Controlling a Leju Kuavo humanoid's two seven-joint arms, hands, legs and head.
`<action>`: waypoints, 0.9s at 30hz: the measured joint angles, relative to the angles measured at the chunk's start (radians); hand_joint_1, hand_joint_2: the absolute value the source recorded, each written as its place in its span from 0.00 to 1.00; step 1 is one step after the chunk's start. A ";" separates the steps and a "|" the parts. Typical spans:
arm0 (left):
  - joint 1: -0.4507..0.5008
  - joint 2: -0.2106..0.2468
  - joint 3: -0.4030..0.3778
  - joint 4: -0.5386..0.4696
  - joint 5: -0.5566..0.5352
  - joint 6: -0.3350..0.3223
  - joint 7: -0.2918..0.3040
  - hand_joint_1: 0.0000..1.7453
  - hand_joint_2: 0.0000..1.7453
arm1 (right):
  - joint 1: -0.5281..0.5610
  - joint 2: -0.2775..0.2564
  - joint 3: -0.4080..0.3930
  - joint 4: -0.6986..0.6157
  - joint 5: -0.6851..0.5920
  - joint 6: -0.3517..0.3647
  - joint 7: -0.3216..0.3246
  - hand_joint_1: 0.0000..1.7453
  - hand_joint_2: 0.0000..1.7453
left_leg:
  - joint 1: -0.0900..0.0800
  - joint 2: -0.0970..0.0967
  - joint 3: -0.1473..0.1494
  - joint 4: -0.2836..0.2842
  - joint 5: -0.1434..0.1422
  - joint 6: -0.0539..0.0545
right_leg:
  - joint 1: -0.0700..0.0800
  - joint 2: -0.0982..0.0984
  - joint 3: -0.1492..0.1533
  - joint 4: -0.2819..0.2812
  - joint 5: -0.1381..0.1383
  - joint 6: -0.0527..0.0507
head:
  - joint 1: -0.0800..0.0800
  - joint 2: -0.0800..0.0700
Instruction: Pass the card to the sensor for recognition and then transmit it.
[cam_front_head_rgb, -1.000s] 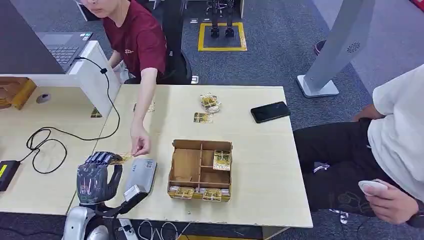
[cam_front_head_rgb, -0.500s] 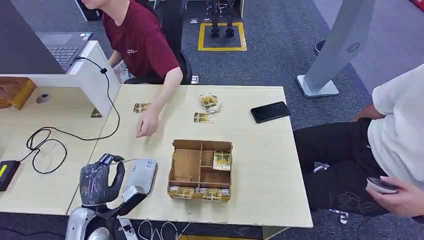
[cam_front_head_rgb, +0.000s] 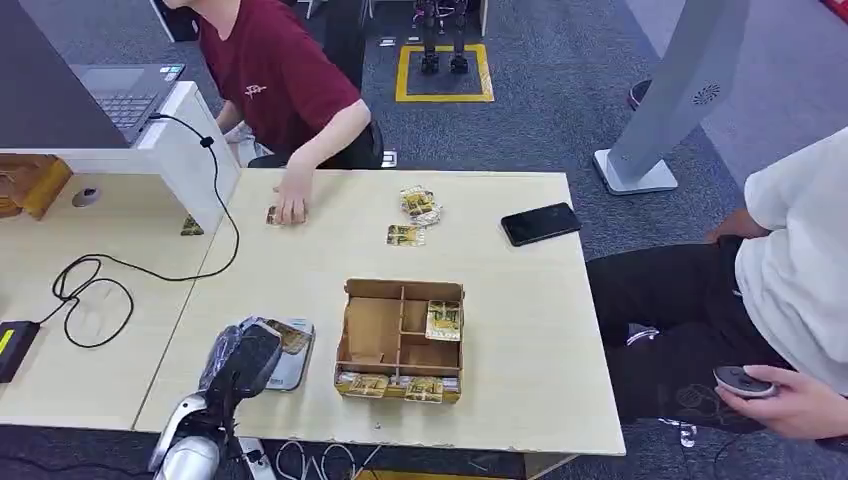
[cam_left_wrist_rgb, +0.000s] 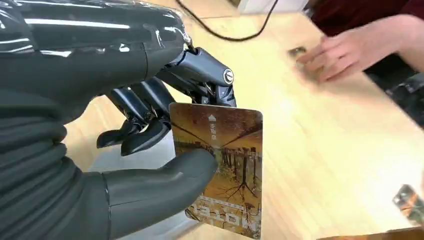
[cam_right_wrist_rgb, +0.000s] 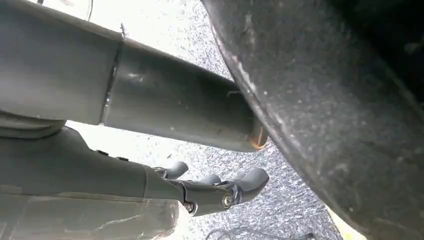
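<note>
My left hand (cam_front_head_rgb: 243, 360) pinches a brown and gold picture card (cam_front_head_rgb: 293, 337) between thumb and fingers, near the table's front edge. It holds the card just over the grey sensor box (cam_front_head_rgb: 290, 368). The left wrist view shows the card (cam_left_wrist_rgb: 225, 165) close up, my thumb (cam_left_wrist_rgb: 165, 177) pressed on its face and the darker fingers (cam_left_wrist_rgb: 150, 125) behind it. My right hand (cam_right_wrist_rgb: 200, 192) hangs below the table over grey carpet, fingers apart and holding nothing.
A cardboard divider box (cam_front_head_rgb: 372, 330) with cards stands right of the sensor. Loose cards (cam_front_head_rgb: 420, 205) and a black phone (cam_front_head_rgb: 540, 223) lie further back. A person in red rests a hand (cam_front_head_rgb: 290, 208) on a card at the far edge. Another person sits right.
The person let go of the card and drew their hand back to the far edge. My left hand turned and moved right, bringing the card over the sensor.
</note>
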 joint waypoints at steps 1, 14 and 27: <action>-0.003 0.000 0.000 0.001 -0.001 -0.003 0.012 1.00 1.00 | 0.000 0.001 0.000 0.001 0.000 0.000 0.001 0.00 0.00 | 0.000 0.000 0.000 0.000 0.000 0.000 | 0.000 0.000 0.000 0.000 0.000 0.000 | 0.000 0.000; -0.033 0.000 0.000 0.055 -0.101 0.048 0.085 1.00 1.00 | 0.000 0.003 0.000 0.002 0.003 -0.001 0.006 0.00 0.00 | 0.000 0.000 0.000 0.000 0.000 0.000 | 0.000 0.000 0.000 0.000 0.000 0.000 | 0.000 0.000; -0.064 0.000 0.053 0.199 -0.120 0.071 0.090 1.00 1.00 | -0.003 0.003 0.000 0.002 0.018 0.000 0.013 0.00 0.00 | 0.000 0.000 0.000 0.000 0.000 0.000 | 0.000 0.000 0.001 0.000 0.000 0.000 | 0.000 0.000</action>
